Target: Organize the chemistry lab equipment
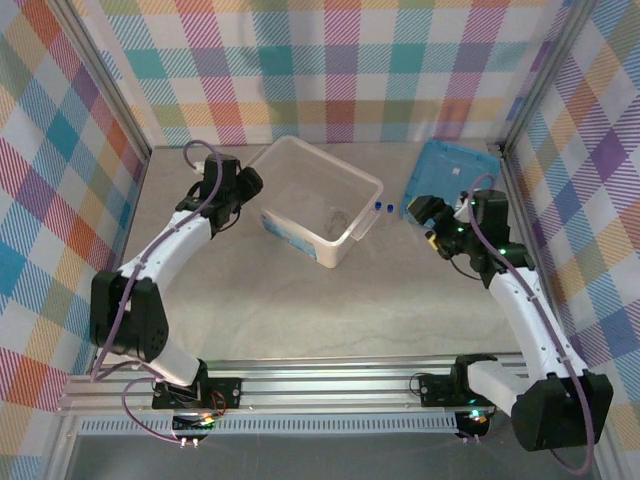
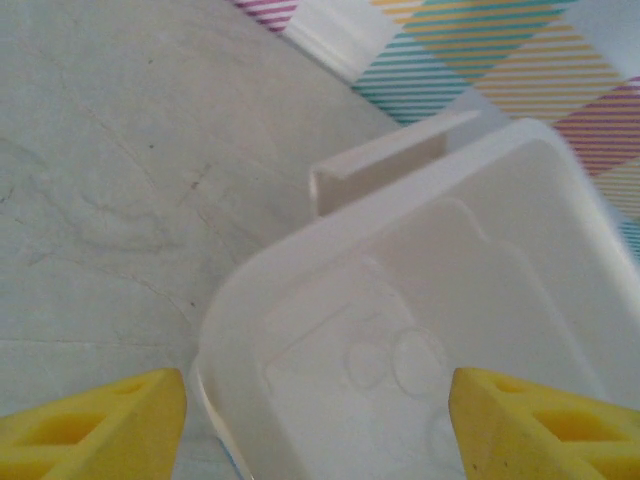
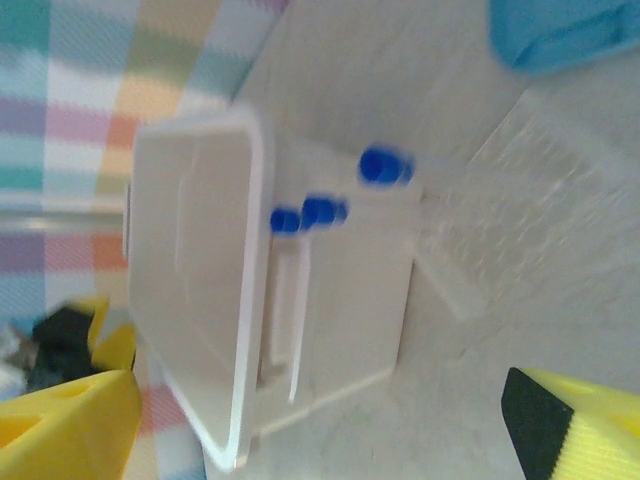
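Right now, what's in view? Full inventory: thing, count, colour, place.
plastic box: one, translucent white, table centre, top open
clear shapes: count unclear, faint, on the box floor
blue-capped tubes: three caps seen, clear with blue caps, just outside the box on its lid-facing side
clear ridged item: one, transparent, on the table beside the tubes, kind unclear
lid: one, blue, back right
table: one, grey
left claw: one, yellow fingers, open, above the box's left corner
right claw: one, yellow fingers, open, right of the tubes
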